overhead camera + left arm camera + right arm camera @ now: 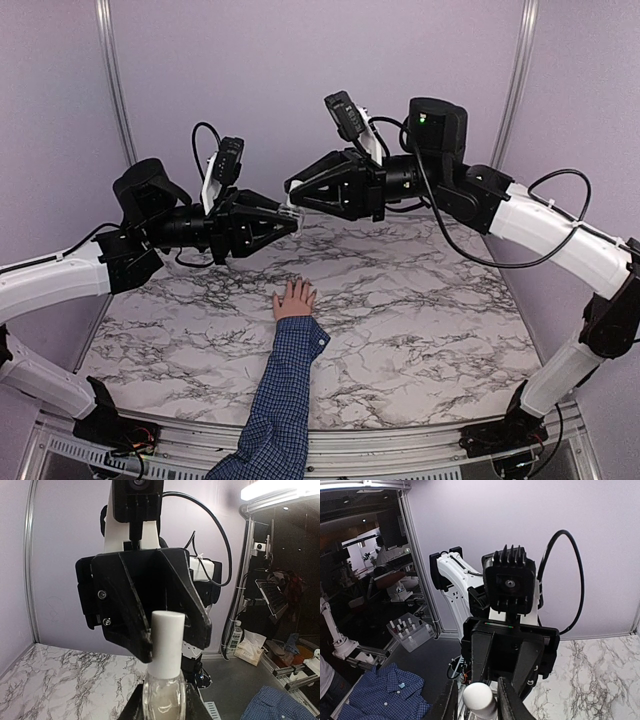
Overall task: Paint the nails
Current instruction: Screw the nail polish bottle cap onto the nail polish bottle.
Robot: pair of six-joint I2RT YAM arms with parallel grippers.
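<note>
A small light-skinned hand (295,300) lies flat on the marble table (430,320), fingers spread toward the back. Its nails (298,284) are too tiny to make out, and a blue checked sleeve (285,390) covers the arm. Both grippers meet in the air well above and behind the hand. My left gripper (288,221) (164,702) is shut on a clear glass polish bottle (163,705), held upright. My right gripper (292,197) (477,700) is closing its fingers round the bottle's white cap (167,640) (479,699).
Purple walls with aluminium posts (115,90) close in the back and sides. Off the table's side lies a clear box of small bottles (410,630). Cables loop above both wrists.
</note>
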